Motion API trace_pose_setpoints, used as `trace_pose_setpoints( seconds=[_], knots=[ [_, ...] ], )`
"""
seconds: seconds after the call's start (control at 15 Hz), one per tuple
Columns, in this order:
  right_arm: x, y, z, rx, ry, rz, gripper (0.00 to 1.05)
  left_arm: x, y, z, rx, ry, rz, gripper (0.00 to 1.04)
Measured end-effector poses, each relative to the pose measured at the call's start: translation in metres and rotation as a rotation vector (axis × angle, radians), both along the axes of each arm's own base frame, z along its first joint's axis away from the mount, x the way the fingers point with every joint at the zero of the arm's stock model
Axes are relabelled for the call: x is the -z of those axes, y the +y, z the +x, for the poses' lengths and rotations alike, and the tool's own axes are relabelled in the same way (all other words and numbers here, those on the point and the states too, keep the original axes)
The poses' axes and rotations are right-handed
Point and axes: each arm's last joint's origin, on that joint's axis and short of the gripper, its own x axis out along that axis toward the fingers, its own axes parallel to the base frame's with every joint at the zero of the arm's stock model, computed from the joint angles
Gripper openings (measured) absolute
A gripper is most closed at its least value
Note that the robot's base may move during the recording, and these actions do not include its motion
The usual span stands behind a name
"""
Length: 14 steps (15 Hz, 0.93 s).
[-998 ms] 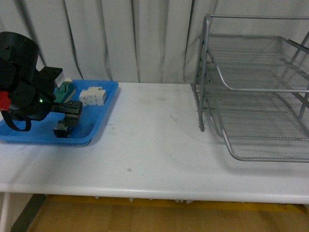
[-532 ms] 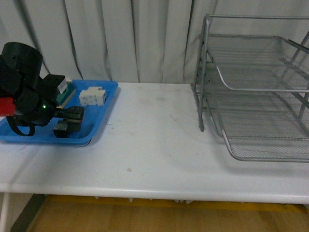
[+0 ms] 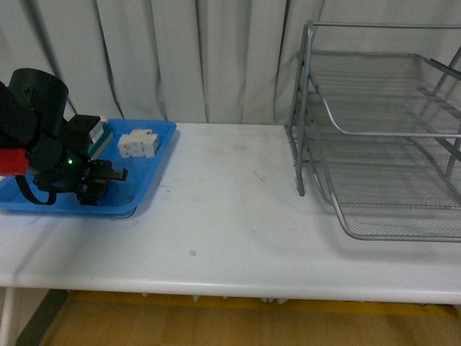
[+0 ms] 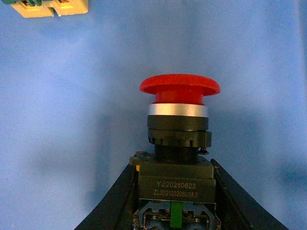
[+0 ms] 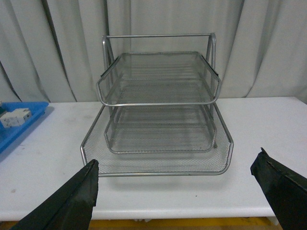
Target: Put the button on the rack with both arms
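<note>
The button (image 4: 178,120) has a red mushroom cap and a dark body with a green mark. My left gripper (image 4: 175,201) is shut on its body, with the black fingers (image 4: 115,201) on both sides and the cap pointing away over the blue tray (image 4: 72,120). In the front view the left gripper (image 3: 99,182) is low over the blue tray (image 3: 148,180) with the dark button (image 3: 89,193) in it. The silver two-tier rack (image 3: 382,144) stands at the far right. My right gripper (image 5: 175,191) is open and empty, facing the rack (image 5: 158,110) from the front.
A white block (image 3: 138,143) and a green-and-beige block (image 3: 97,134) lie in the blue tray behind the gripper. A pale block (image 4: 53,5) shows at the left wrist view's edge. The tray (image 5: 19,127) also shows in the right wrist view. Grey curtains hang behind the white table (image 3: 230,216).
My left arm has dropped lower over the blue tray and its jaws have come down around the button. The rack and the blocks have not moved.
</note>
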Motion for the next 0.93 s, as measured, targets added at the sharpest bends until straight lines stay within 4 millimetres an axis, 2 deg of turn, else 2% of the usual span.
trace_pose_setpoints(
  seconds=[0.13,0.2,0.27,0.33,0.4,0.53,0.6,0.93],
  knots=[
    [0.0,0.0,0.0,0.0,0.0,0.0,0.98,-0.007,0.0,-0.003,-0.016,-0.052,-0.036,0.36],
    [0.0,0.0,0.0,0.0,0.0,0.0,0.98,-0.044,-0.002,-0.021,-0.02,-0.172,-0.099,0.36],
    [0.0,0.0,0.0,0.0,0.0,0.0,0.98,-0.123,-0.014,-0.076,0.016,-0.408,-0.178,0.36],
    [0.0,0.0,0.0,0.0,0.0,0.0,0.98,-0.139,-0.017,-0.168,-0.013,-0.437,-0.202,0.36],
    [0.0,0.0,0.0,0.0,0.0,0.0,0.98,-0.138,-0.013,-0.195,-0.057,-0.431,-0.168,0.36],
    [0.0,0.0,0.0,0.0,0.0,0.0,0.98,-0.136,-0.011,-0.227,-0.071,-0.437,-0.159,0.36],
    [0.0,0.0,0.0,0.0,0.0,0.0,0.98,-0.135,-0.012,-0.235,-0.064,-0.439,-0.163,0.36],
    [0.0,0.0,0.0,0.0,0.0,0.0,0.98,-0.13,-0.013,-0.238,-0.059,-0.435,-0.167,0.36]
  ],
)
